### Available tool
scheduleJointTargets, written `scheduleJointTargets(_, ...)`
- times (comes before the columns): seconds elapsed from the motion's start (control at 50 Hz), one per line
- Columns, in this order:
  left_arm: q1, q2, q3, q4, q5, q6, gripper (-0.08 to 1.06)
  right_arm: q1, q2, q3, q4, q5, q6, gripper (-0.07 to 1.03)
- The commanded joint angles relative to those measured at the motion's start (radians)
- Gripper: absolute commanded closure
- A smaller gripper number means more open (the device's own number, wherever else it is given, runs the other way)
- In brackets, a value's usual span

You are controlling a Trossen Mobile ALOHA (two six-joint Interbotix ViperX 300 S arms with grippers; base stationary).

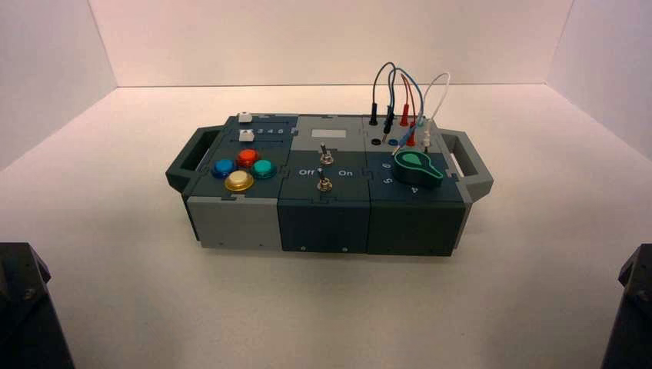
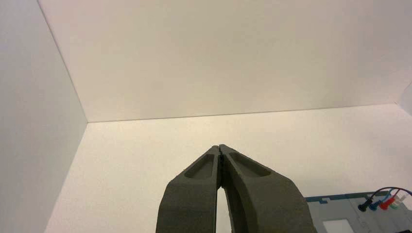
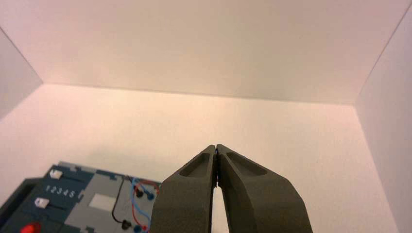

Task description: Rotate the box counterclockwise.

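1. One box [image 1: 325, 224] sits flat on the pale counter [image 1: 323, 307], mid-view, its long front wall facing my side. A dark handle [image 1: 178, 171] is on its left end, a grey handle [image 1: 478, 175] on its right.
2. Both grippers are apart from it: the left gripper [image 2: 219, 146] left of the box, the right gripper [image 3: 216, 146] right of it. Each one's jaws are closed tip to tip, gripping nothing.
3. I judge the box rigid and fairly heavy, likelier to slide than lift. I'd hook or grip both handles low, draw the left one toward me and push the right one away.
4. The looping wires [image 1: 389, 64], far right, look soft and easily snagged; the green knob [image 1: 416, 163], near right, could turn if bumped. I'd take hold of neither.
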Motion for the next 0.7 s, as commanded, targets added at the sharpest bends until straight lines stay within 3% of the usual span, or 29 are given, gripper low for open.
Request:
scheduleJointTargets(0.02, 0.005, 0.012, -0.012, 0.002, -0.015, 0.005, 1.0, -0.003, -0.006, -0.029, -0.003, -0.014, -0.002, 0.99)
scheduleJointTargets(0.52, 0.005, 0.04, -0.011, 0.003, -0.014, 0.006, 1.0, -0.003, 0.011, -0.021, -0.002, -0.014, -0.002, 0.99)
scheduleJointTargets(0.58, 0.005, 0.043, -0.008, 0.003, -0.014, 0.008, 1.0, 0.0, 0.012, -0.015, 0.002, -0.002, -0.002, 0.99)
scheduleJointTargets(0.7, -0.009, 0.107, -0.031, 0.002, 0.031, 0.006, 1.0, 0.055, 0.037, -0.028, 0.008, 0.11, 0.0, 0.99)
